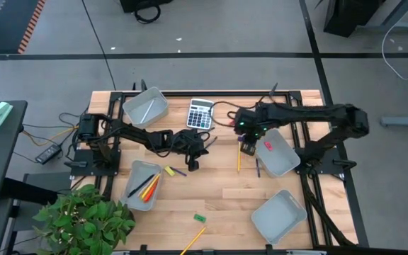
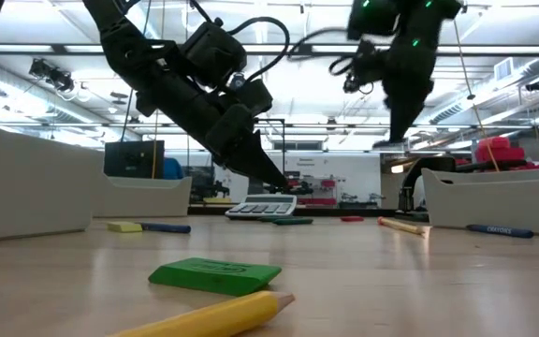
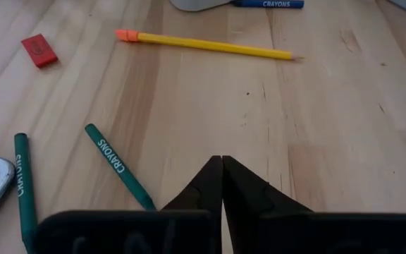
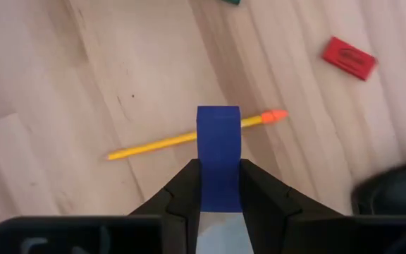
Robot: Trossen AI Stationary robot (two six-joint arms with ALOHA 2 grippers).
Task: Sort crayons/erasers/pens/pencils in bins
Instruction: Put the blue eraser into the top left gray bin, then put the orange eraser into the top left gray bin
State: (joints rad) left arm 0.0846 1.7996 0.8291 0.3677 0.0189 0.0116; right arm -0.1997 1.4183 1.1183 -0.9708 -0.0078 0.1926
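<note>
My right gripper (image 1: 247, 146) hangs above the table beside the right bin (image 1: 289, 166), shut on a blue eraser (image 4: 218, 141). Below it lie a yellow pencil (image 4: 182, 140) and a red eraser (image 4: 349, 56). My left gripper (image 1: 193, 154) is shut and empty, low over the table's middle near the calculator (image 1: 200, 113); its own view (image 3: 222, 176) shows two green crayons (image 3: 117, 164) beside it, and farther off the yellow pencil (image 3: 210, 46) and the red eraser (image 3: 39, 51). My right gripper pinches the blue eraser by its two long sides (image 4: 201, 176) between the two fingers. The eraser's free end (image 4: 218, 116) sticks out past the fingertips. The fingers point down from above. The eraser is lifted clear of the table, over the pencil.
Four grey bins: far left (image 1: 145, 106), near left (image 1: 134, 170) holding crayons and pencils, right with a pink eraser (image 1: 266, 145), near right (image 1: 278, 216). A green eraser (image 1: 199, 217) and a pencil (image 1: 193, 241) lie near the front edge; a yellow block (image 1: 168, 171) and a blue crayon (image 1: 180, 171) lie left of centre.
</note>
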